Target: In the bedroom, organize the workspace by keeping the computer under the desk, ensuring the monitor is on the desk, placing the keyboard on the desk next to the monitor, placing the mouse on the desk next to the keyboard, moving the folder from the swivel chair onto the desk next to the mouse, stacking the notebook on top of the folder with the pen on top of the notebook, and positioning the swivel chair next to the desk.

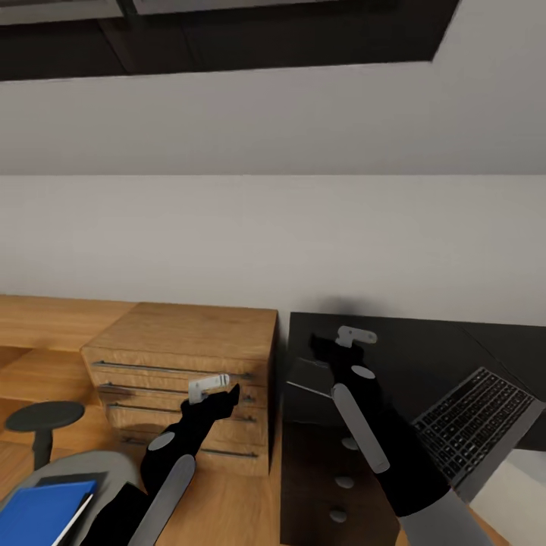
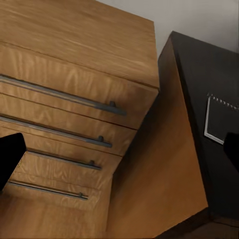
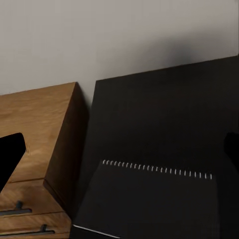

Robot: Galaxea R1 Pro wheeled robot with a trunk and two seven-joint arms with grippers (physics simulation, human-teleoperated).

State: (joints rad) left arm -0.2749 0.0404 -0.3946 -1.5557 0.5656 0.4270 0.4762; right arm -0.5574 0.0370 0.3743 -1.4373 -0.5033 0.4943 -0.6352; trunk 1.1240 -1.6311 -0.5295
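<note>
The blue folder (image 1: 42,512) lies on the grey seat of the swivel chair (image 1: 87,462) at the lower left. At the right, the silver keyboard (image 1: 474,421) rests on the black desk (image 1: 425,356). The dark notebook (image 1: 305,377) lies near the desk's left end, partly behind my right arm; it is also the notebook (image 2: 216,119) and the notebook (image 3: 154,199) in the wrist views. My right gripper (image 1: 324,350) hovers open just above it, gripper (image 3: 119,149) empty. Held open in front of the drawer chest, my left gripper (image 1: 226,396) is also empty in its own view (image 2: 119,149).
A light-wood drawer chest (image 1: 189,341) with metal bar handles stands against the wall, close beside the desk's left end. The chair's black armrest (image 1: 45,415) rises at the far left. A plain grey wall and a sloped ceiling fill the upper half.
</note>
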